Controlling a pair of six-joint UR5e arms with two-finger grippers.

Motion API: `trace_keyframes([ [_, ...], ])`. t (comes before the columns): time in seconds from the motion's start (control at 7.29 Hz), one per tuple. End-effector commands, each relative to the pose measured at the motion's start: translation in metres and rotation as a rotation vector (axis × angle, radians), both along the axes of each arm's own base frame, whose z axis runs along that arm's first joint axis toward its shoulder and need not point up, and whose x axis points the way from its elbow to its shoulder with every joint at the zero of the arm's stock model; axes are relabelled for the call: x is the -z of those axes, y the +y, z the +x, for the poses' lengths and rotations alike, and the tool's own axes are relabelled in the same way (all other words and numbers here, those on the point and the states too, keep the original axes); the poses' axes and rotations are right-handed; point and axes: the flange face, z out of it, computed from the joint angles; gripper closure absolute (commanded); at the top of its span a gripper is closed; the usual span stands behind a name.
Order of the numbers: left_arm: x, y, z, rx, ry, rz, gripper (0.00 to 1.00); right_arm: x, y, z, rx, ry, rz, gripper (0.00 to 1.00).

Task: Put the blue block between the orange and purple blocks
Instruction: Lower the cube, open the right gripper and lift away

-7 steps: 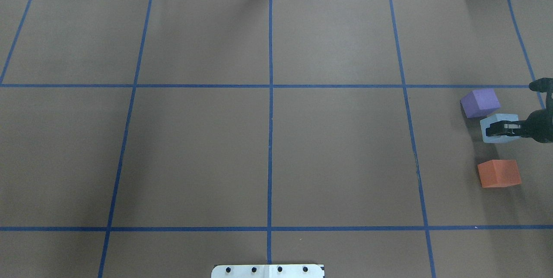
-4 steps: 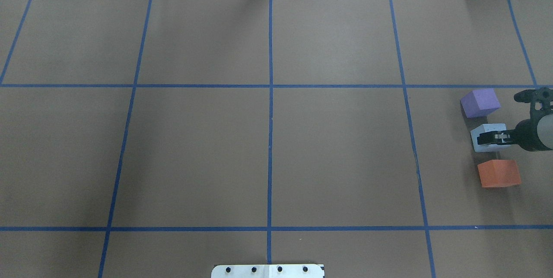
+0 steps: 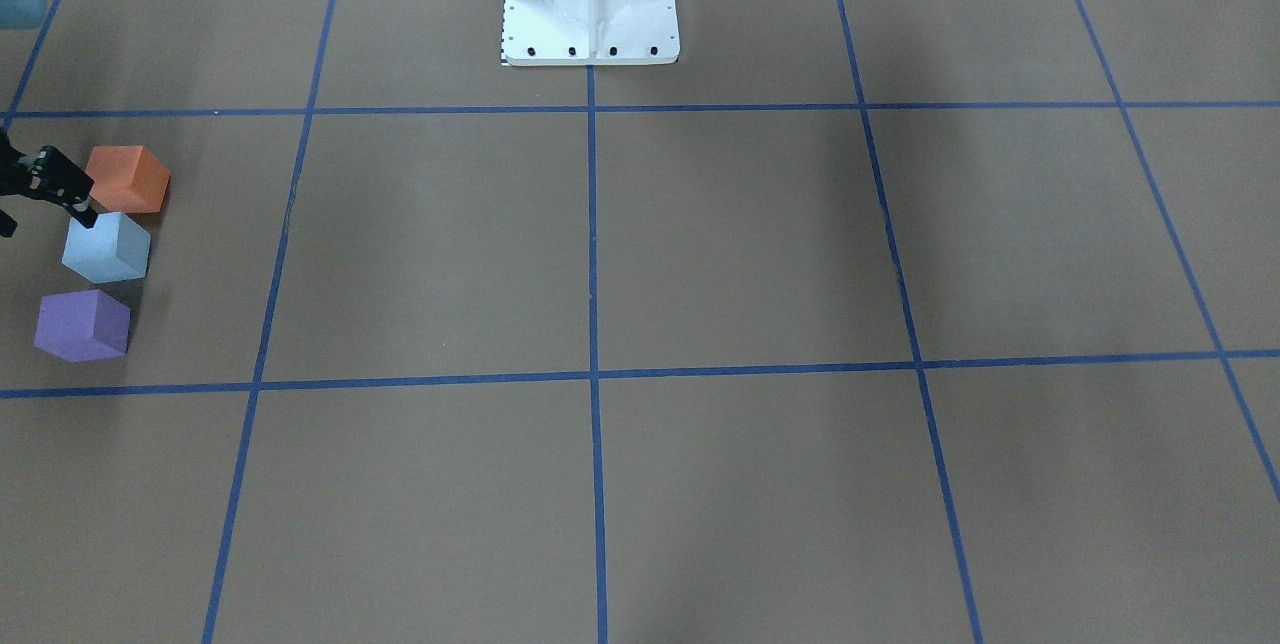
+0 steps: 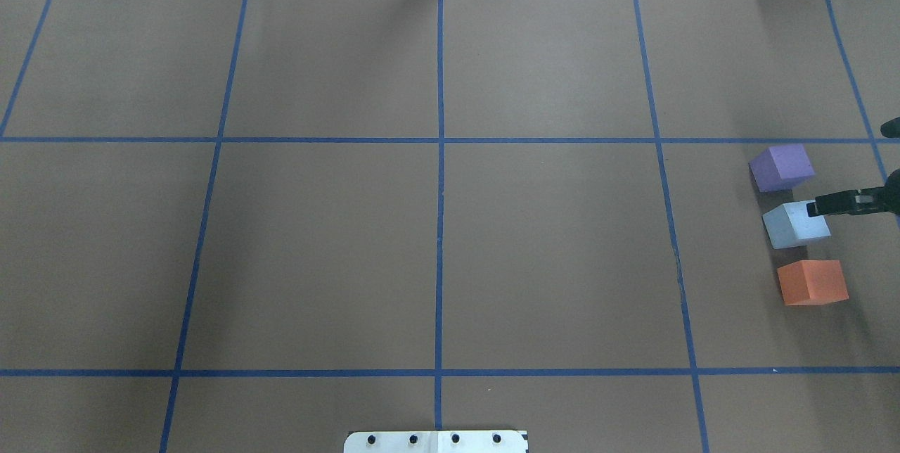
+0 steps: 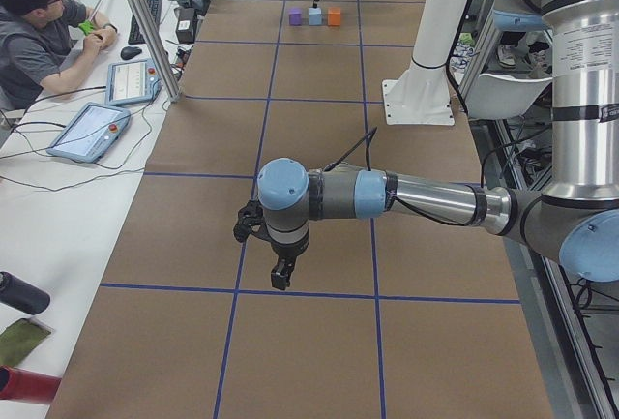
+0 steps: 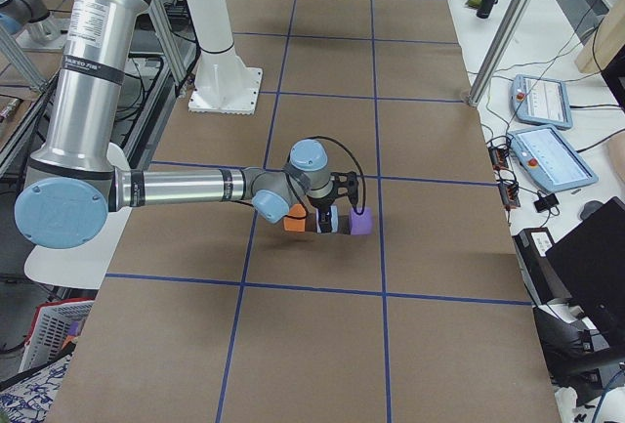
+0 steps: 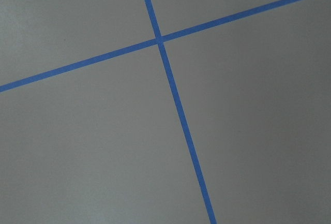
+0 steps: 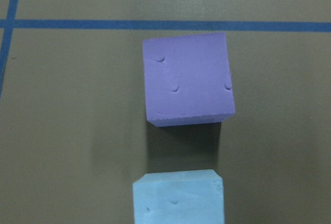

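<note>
**Blue block sits in the gap, right fingers spread above it**

R arm: in the right-side view the forearm runs level out over the counter (image 4: 436,242). The wrist is bent so the right fingers (image 4: 833,206) point straight down. In the front view I see them spread apart w/ nothing between them, hanging above the blue block (image 4: 796,224) and not touching it. R wrist cam shows no fingers, only block tops.

Blue block is flat on the counter, between the purple block (image 4: 782,167) on its far side and the orange block (image 4: 813,282) on its near side. There's a narrow gap on each side, so no contact. The row is a bit staggered: orange sits slightly further to the robot's right than the other two.

L arm: seen only from the left-end cam. The forearm is level and the wrist turned down. The left fingers (image 5: 279,276) hang high above the counter. Can't tell if they're spread or closed. L wrist cam gives only a tape crossing.

Edges/room: the row is in the grid cell at the counter's right end, close to the overhead frame's edge. Purple is just short of the cross tape line behind it. From the row toward the centre line, brown grid cells give broad room. A metal post (image 5: 145,27) stands at the counter's operator-side edge, well apart from the blocks.
</note>
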Motion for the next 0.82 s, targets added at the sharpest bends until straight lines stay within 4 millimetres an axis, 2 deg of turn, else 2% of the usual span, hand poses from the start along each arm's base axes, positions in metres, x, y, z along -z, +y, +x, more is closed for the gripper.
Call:
trace_keyframes([
  [0.0, 0.001, 0.000, 0.001, 0.000, 0.014, 0.001, 0.00, 0.009, -0.005, 0.087, 0.067, 0.040, 0.026, 0.00],
  [0.14, 0.001, 0.000, 0.001, 0.000, 0.014, 0.001, 0.00, 0.012, -0.004, 0.138, 0.106, 0.093, 0.049, 0.00],
  [0.27, 0.000, 0.000, 0.001, 0.000, 0.014, -0.001, 0.00, 0.006, 0.004, 0.184, 0.165, 0.105, 0.042, 0.00],
  [0.41, -0.003, 0.000, 0.001, -0.001, 0.015, -0.007, 0.00, -0.021, 0.023, 0.193, 0.216, 0.103, -0.004, 0.00],
  [0.55, -0.004, 0.000, 0.001, -0.003, 0.015, -0.006, 0.00, -0.028, 0.034, 0.194, 0.211, 0.098, -0.020, 0.00],
  [0.69, -0.005, 0.000, 0.001, -0.004, 0.013, -0.007, 0.00, -0.029, 0.033, 0.194, 0.212, 0.098, -0.021, 0.00],
])
